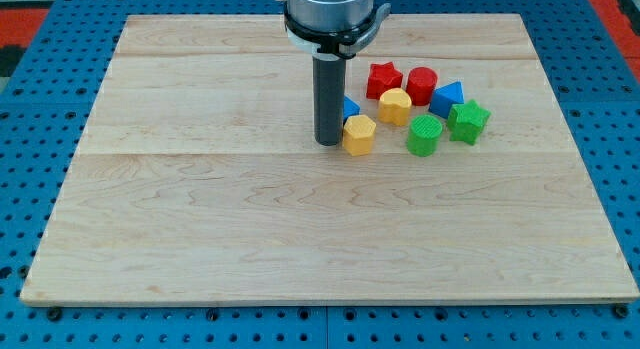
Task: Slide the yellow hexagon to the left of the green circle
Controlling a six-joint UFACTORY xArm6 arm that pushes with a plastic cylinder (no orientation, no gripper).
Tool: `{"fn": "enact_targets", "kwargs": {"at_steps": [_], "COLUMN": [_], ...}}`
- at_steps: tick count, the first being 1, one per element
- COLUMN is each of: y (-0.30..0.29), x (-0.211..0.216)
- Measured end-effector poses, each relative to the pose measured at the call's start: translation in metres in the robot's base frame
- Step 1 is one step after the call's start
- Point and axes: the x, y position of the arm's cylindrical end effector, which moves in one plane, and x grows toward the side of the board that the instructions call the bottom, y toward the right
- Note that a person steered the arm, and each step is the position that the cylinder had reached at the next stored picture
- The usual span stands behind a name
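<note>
The yellow hexagon (359, 134) lies on the wooden board, a short way to the view's left of the green circle (424, 135), with a gap between them. My tip (329, 141) stands right against the hexagon's left side. A blue block (350, 107) peeks out behind the rod, just above the hexagon.
A second yellow block (394, 106), a red star (383, 80), a red round block (421, 85), a blue triangle-like block (447, 97) and a green star (468, 121) cluster at the view's upper right. The wooden board (200, 219) lies on a blue pegboard.
</note>
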Motion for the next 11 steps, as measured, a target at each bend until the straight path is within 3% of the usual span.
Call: {"fn": "enact_targets", "kwargs": {"at_steps": [1,2,3,5,6,7,8,11], "y": [-0.027,0.041,0.002,0.035,0.082,0.090,0.145,0.134], "x": [-0.008,-0.029,-0.009,0.037,0.025,0.060,0.062,0.031]}}
